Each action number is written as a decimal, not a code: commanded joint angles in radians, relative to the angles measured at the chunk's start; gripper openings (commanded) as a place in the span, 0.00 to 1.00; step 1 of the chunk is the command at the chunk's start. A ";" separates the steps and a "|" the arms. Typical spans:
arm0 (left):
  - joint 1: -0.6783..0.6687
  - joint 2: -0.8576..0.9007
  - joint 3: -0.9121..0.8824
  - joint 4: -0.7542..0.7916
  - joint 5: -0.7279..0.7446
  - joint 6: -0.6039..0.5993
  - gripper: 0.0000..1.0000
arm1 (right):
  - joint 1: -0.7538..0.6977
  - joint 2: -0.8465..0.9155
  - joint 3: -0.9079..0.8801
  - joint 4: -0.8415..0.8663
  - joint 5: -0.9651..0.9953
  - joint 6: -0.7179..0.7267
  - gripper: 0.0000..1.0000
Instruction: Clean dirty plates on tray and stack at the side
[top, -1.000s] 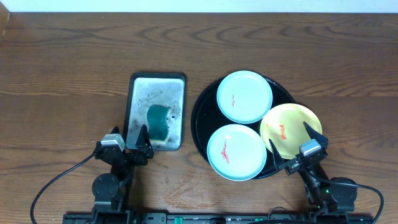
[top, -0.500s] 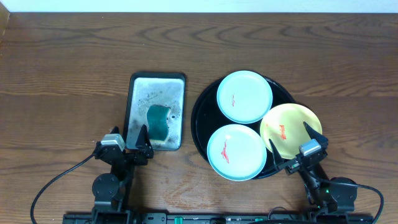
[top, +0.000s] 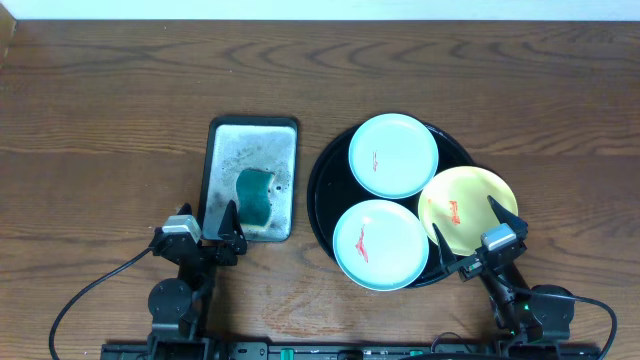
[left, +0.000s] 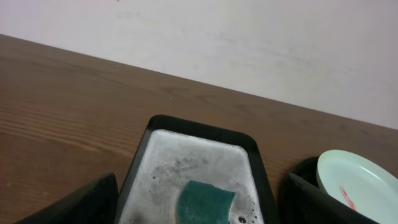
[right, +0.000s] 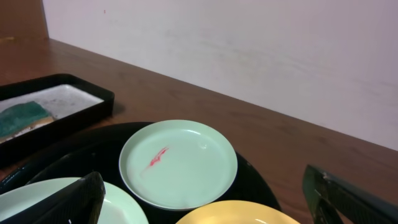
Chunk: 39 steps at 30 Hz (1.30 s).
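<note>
The round black tray (top: 322, 190) holds three plates, each with a red smear at its centre. One mint plate (top: 393, 155) lies at the back, another mint plate (top: 380, 245) at the front, and a yellow plate (top: 467, 205) overhangs the right rim. My right gripper (top: 470, 232) stands open above the yellow plate's near edge, holding nothing. In the right wrist view the gripper (right: 208, 208) frames the back mint plate (right: 177, 163) and the yellow plate (right: 236, 214). My left gripper (top: 197, 224) is open at the near end of the metal tray.
A rectangular metal tray (top: 225, 150) with soapy residue holds a teal sponge (top: 255, 195) left of the black tray. In the left wrist view the sponge (left: 205, 199) lies between my spread fingers. Bare wooden table surrounds both trays; a pale wall stands behind.
</note>
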 joint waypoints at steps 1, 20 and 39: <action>0.007 0.000 -0.008 -0.045 0.011 0.020 0.84 | -0.006 -0.003 -0.003 -0.002 -0.001 0.011 0.99; 0.007 0.048 0.219 -0.003 0.317 -0.110 0.84 | -0.006 0.005 0.109 0.085 -0.203 0.172 0.99; 0.007 1.243 1.075 -0.814 0.299 0.106 0.84 | -0.006 0.903 1.091 -0.731 -0.197 0.161 0.99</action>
